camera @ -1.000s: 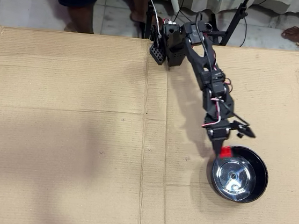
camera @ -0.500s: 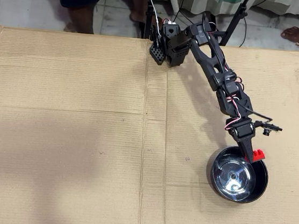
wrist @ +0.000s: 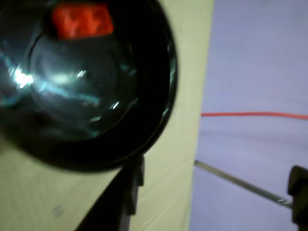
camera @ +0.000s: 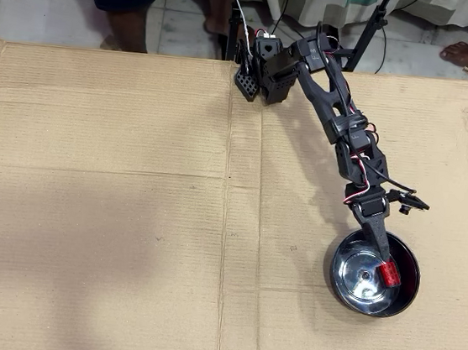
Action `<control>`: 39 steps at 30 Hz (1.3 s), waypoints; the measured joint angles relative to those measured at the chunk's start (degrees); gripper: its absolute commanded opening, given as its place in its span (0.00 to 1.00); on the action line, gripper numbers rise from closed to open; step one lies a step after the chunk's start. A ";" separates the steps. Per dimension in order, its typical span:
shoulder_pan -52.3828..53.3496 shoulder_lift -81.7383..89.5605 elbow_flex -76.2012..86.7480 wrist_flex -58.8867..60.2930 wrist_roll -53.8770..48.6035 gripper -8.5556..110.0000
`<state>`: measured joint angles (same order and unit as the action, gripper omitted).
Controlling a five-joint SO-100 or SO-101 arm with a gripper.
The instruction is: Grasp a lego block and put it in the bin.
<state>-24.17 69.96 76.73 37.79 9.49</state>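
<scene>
The lego block [camera: 388,274] is seen inside the bin [camera: 408,284], on its shiny floor. The jaws [camera: 380,249] are spread apart above it, clamped on nothing.

You see the red lego block [camera: 388,274] inside the bin [camera: 408,288], lying on the shiny steel floor at its right side in the overhead view; the round black bowl stands upright.

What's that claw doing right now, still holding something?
Gripper: fingers look open, holding nothing. The red lego block lies inside the bowl, free of the fingers in the wrist view.
</scene>
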 measured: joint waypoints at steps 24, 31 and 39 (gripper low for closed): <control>23.82 35.24 27.07 26.28 -11.34 0.35; 23.91 52.56 40.34 26.28 -11.51 0.35; 23.64 73.56 60.03 22.15 -11.43 0.35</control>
<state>-0.53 143.53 136.76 59.94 -1.93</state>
